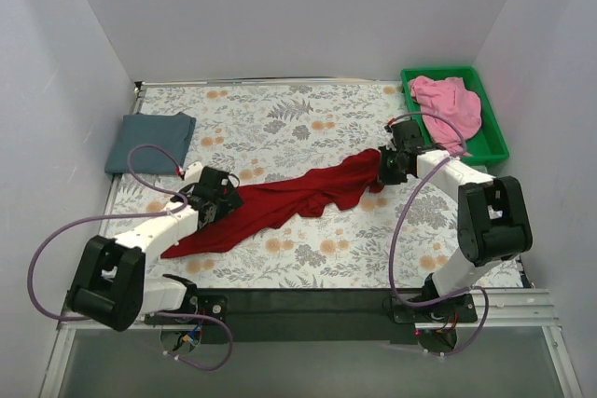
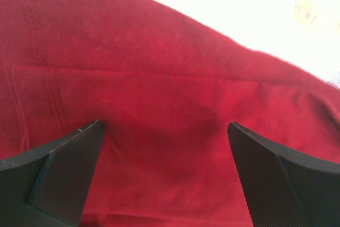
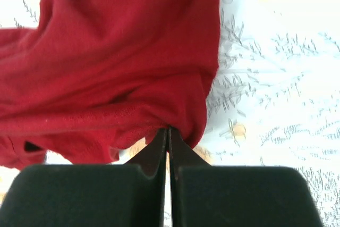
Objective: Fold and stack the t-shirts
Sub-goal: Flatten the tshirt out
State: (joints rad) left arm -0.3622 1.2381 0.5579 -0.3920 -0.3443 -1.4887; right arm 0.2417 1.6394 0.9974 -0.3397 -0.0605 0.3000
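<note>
Floral-print tabletop (image 1: 280, 118): seen whole in the top view only.
Dark red cloth t-shirt (image 1: 289, 200): a crumpled diagonal band running between the two grippers.
Green plastic bin (image 1: 485, 154): beyond the right gripper (image 1: 387, 167), holding a crumpled pink t-shirt (image 1: 448, 102).
Folded slate blue-grey t-shirt (image 1: 149, 142): beyond the left gripper (image 1: 222, 195), well apart.
Left gripper (image 2: 166, 126): arm low and reaching forward; its wrist view shows the fingers spread, with red cloth (image 2: 159, 78) beneath.
Right gripper (image 3: 168, 131): elbow raised; its wrist view shows the fingers pinched together on the red shirt's (image 3: 117, 67) edge.
</note>
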